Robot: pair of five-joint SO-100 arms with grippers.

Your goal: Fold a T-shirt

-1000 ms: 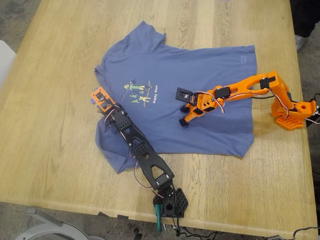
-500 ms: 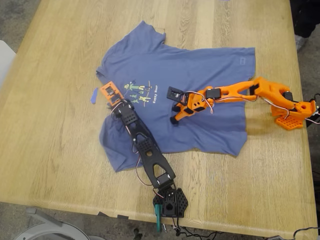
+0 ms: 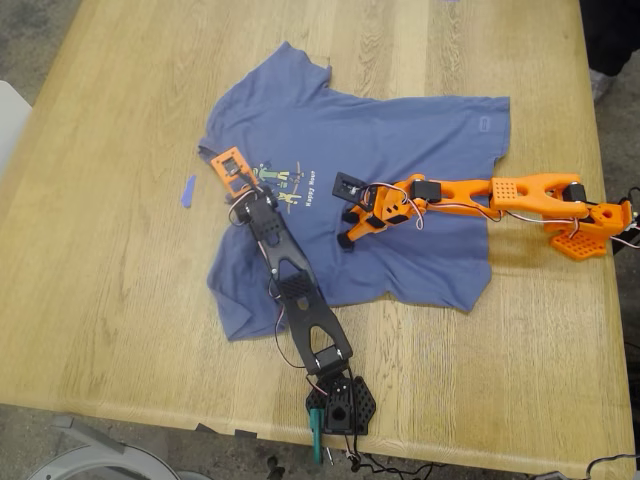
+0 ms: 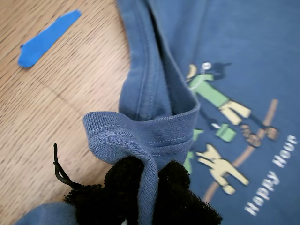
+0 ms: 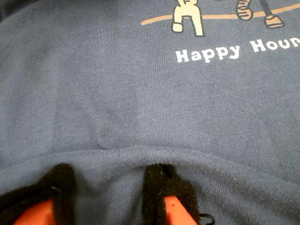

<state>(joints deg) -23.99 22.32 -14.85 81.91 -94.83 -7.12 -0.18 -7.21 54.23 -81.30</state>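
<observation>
Collar of T-shirt pinched in my first gripper.
We keep my second gripper, fingers apart, pressing cloth flat.

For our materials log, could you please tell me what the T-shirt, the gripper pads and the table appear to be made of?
T-shirt: soft matte knit, likely cotton; fine ribbing at the collar and stitched hems show. Pads on my second gripper: black fuzzy covering, perhaps felt or foam; fibres fray at the edges. Table: light wood with visible grain and plank seams, smooth and slightly satin; solid or veneer, I cannot tell.
</observation>
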